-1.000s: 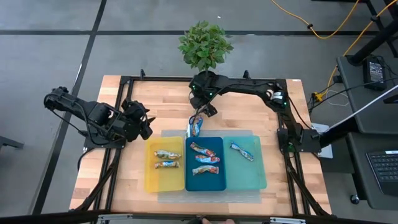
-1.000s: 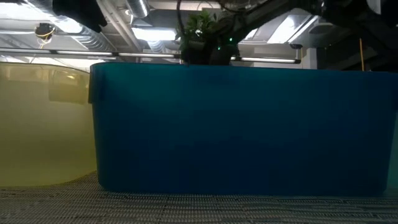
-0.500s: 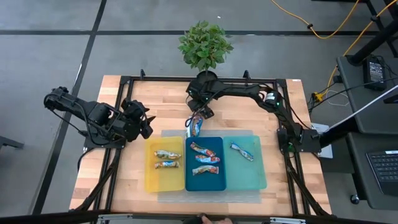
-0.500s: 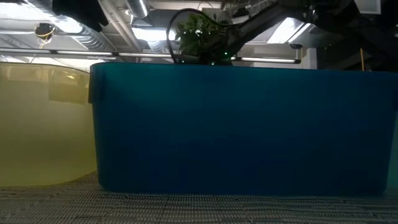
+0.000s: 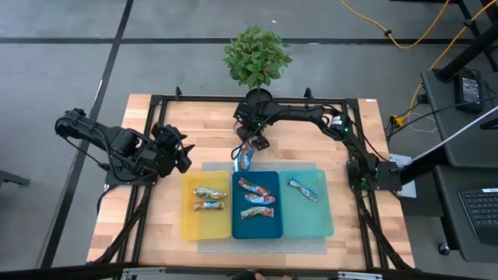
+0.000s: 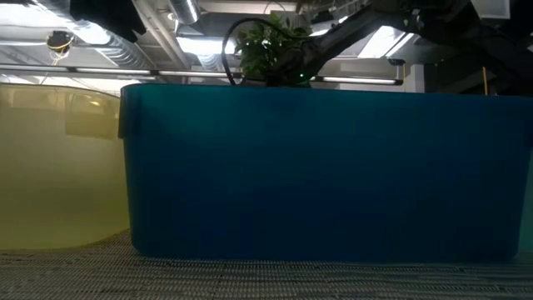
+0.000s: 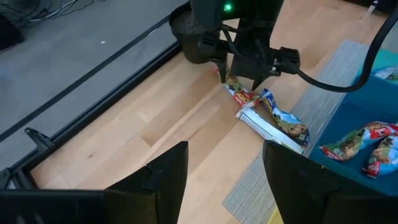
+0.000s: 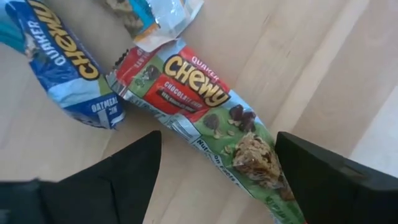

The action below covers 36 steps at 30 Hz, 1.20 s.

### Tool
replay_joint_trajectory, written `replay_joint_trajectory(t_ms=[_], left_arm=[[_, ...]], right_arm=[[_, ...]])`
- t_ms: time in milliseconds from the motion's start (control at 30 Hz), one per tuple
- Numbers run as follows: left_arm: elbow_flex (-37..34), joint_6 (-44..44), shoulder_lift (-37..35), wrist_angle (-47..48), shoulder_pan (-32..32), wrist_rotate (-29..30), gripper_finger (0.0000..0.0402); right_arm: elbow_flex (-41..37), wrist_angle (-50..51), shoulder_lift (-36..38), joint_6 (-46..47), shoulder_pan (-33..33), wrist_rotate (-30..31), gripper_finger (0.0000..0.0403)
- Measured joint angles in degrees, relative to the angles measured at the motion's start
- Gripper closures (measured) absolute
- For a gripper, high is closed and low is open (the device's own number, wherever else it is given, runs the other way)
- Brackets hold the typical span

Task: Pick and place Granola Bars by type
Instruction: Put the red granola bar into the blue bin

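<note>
Since the earlier frame the right gripper has come down toward the desk. It hangs spread wide and empty over the red Chewy bar, which lies on bare desk behind the dark blue tray. Light, crinkly, slippery: grasp mid-length. Left gripper waits, spread, empty.

Red-and-green bar, blue bar, yellow tray, dark blue tray

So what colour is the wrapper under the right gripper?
Red and green wrapper, clearest in the right wrist view.
</note>
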<state>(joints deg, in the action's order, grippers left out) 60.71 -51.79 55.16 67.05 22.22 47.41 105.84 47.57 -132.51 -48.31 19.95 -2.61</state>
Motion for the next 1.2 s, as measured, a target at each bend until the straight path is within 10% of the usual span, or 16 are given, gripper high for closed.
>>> replay_joint_trajectory(t_ms=[1200], left_arm=[[0.0,0.5,0.0,-0.8,0.0,2.4,0.0204]], right_arm=[[1.0,3.6,0.1,18.2,-3.3,2.1,0.034]])
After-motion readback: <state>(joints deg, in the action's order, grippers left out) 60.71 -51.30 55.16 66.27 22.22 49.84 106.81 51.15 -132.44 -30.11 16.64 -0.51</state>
